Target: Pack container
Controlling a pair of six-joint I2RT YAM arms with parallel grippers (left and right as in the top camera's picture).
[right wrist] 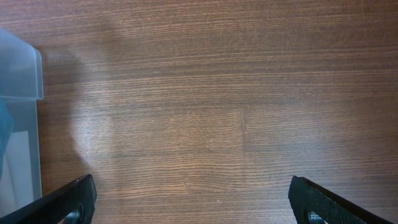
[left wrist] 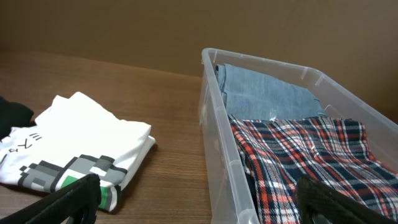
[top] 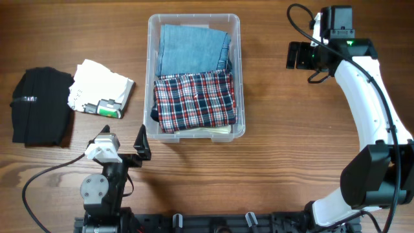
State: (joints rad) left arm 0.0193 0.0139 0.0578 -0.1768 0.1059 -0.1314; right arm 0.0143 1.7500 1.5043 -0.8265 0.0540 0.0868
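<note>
Inside the container (top: 150,77), we see 1 plaid shirt (top: 194,100) and 1 denim garment (top: 191,48); outside it, left gripper (top: 123,137) and right gripper (top: 291,55) stand released.

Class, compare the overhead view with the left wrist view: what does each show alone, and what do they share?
Only overhead: the right arm and its open right tool. Only left wrist: the wall behind the table. Both: the container holding folded denim and a plaid shirt, with the white printed shirt beside it.
</note>
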